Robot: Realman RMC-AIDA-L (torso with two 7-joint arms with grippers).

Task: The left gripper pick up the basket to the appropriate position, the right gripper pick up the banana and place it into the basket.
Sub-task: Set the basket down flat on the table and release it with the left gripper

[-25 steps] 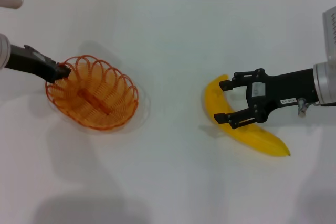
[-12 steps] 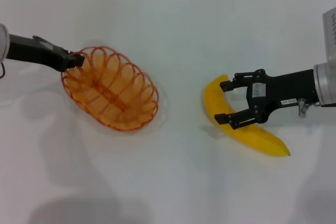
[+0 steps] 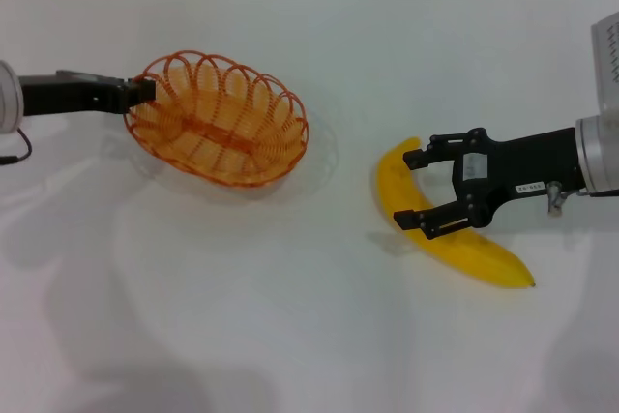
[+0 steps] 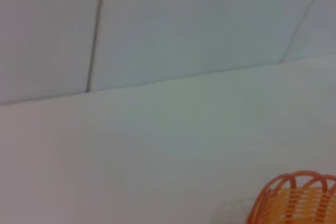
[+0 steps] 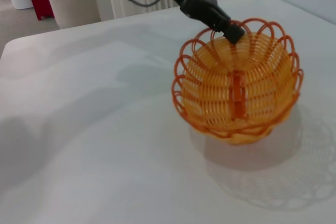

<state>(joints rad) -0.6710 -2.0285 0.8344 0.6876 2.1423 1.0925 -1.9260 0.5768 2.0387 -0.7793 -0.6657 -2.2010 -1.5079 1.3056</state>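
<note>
My left claw is clenched on the rim of the basket at its left end, with my plain black forearm reaching in from the left edge of the head view. The basket is tilted and lifted off the white surface: in the right wrist view its shadow lies on the surface beneath it, apart from its underside, and my left claw grips one of the scalloped loops at the far rim of the basket. In the left wrist view only a corner of the orange wire loops shows, with the surface and a pale wall behind. The basket hangs in the left half of the scene, toward the far side of the surface, and nothing lies in it. My right claw reaches in from the right, its labelled forearm roughly level, and its two fingers stand apart astride the banana, one finger tip at the banana's upper curve and the other across its middle. I cannot tell whether the fingers touch the peel. The banana lies flat on the surface in the right half, well apart from the basket, its dark tip pointing toward the lower right.
</note>
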